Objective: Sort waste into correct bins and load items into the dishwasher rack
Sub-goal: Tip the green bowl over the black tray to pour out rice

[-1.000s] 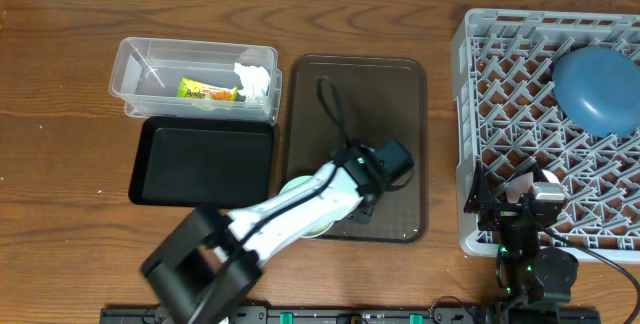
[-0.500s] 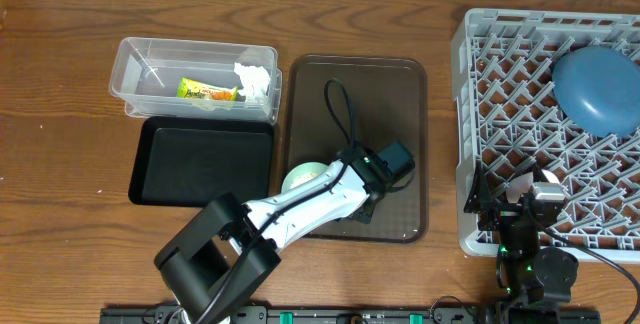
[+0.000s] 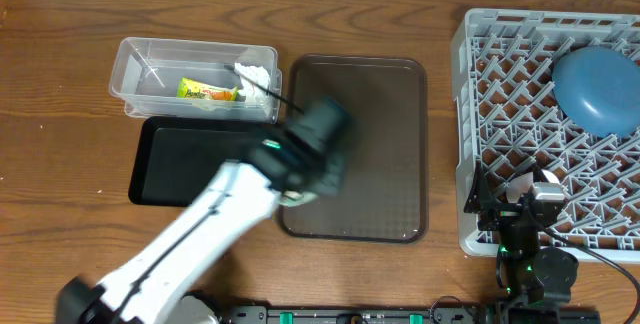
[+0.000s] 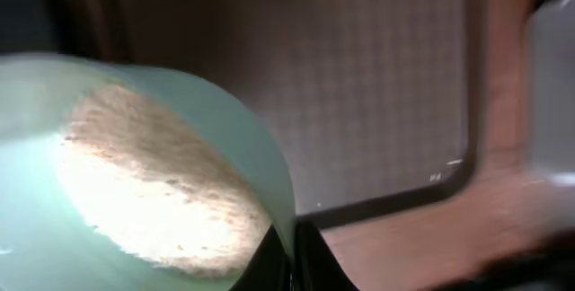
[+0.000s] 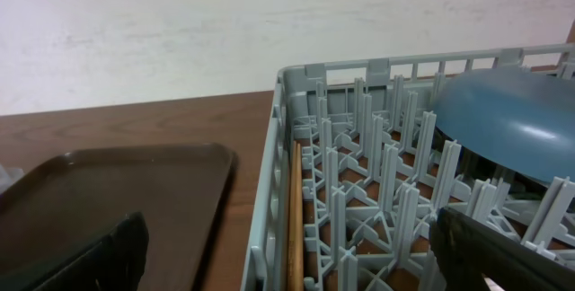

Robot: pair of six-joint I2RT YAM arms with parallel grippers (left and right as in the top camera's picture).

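Note:
My left gripper (image 4: 292, 257) is shut on the rim of the pale green-white bowl (image 4: 235, 120), which holds white rice-like grains (image 4: 153, 183). In the overhead view the left gripper (image 3: 312, 149) is blurred over the brown tray's left edge and hides most of the bowl. The clear tub (image 3: 130, 74) holds the yellow-green wrapper (image 3: 208, 91) and white tissue (image 3: 255, 79). The black tray (image 3: 200, 164) lies in front of it. The grey rack (image 3: 500, 64) holds the upturned blue bowl (image 3: 600, 89). My right gripper (image 5: 296, 264) is open over the rack's front left corner.
The brown serving tray (image 3: 370, 144) lies between the bins and the rack. A wooden chopstick (image 5: 295, 228) lies inside the rack along its left wall. The blue bowl also shows in the right wrist view (image 5: 512, 120). The small bowl and pink cup are partly hidden under my right gripper.
My left arm has swung left, carrying the green bowl from the brown tray's front middle toward its left edge by the black tray. The right arm has not moved.

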